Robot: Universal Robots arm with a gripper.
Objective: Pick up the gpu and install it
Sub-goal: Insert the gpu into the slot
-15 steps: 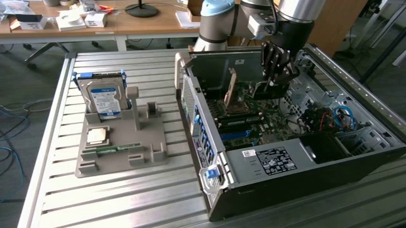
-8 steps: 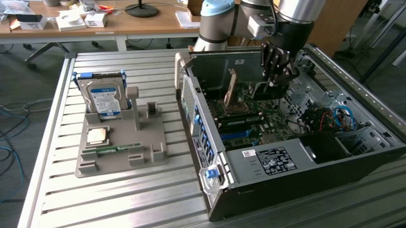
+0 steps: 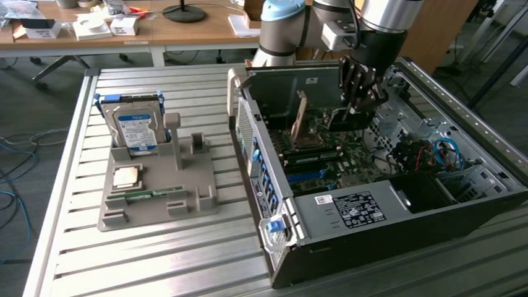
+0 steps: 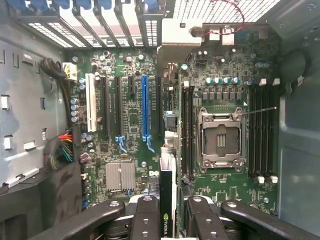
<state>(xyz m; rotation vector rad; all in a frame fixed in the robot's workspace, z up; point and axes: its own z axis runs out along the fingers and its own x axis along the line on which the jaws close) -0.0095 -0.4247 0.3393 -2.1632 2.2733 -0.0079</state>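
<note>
The pincer [image 3: 360, 106] is closed part-way on the gpu [image 4: 167, 200], its fingers [image 4: 147, 207] pressing both faces of the card, which the wrist view shows edge-on. In the exterior view the pincer hangs at one o'clock, inside the open case [image 3: 371, 241], holding the gpu over the motherboard [image 4: 130, 100] near the blue slot [image 4: 145, 105] and the socket [image 4: 220, 137]. At nine o'clock of the case, a grey tray [image 3: 198, 192] rests on the bench [image 3: 165, 260], with a hard drive [image 3: 136, 130] upright at its eleven o'clock corner.
</note>
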